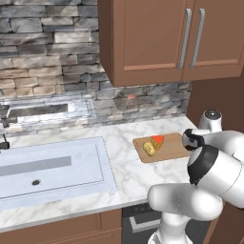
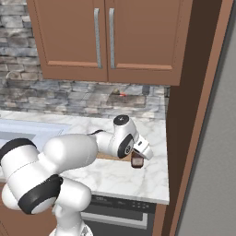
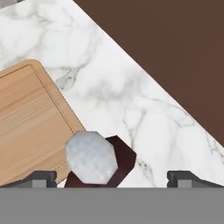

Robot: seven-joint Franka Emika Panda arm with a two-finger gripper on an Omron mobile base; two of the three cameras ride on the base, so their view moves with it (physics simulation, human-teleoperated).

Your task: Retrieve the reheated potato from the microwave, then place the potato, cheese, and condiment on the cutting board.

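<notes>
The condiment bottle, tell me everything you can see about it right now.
The condiment is a small dark brown-red bottle with faceted sides and a pale grey speckled cap. It stands upright on the marble counter, right at the edge of the cutting board; whether its base overlaps the board cannot be told. The open gripper hangs above it, fingers either side, apparently apart from it.

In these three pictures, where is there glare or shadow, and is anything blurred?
Left base view: even light, the sink looks pale and washed out, the potato and cheese are small but clear. Right base view: the arm hides part of the bottle. Hand view: sharp, the bottle cap looks pale grey, no strong shadow.
</notes>
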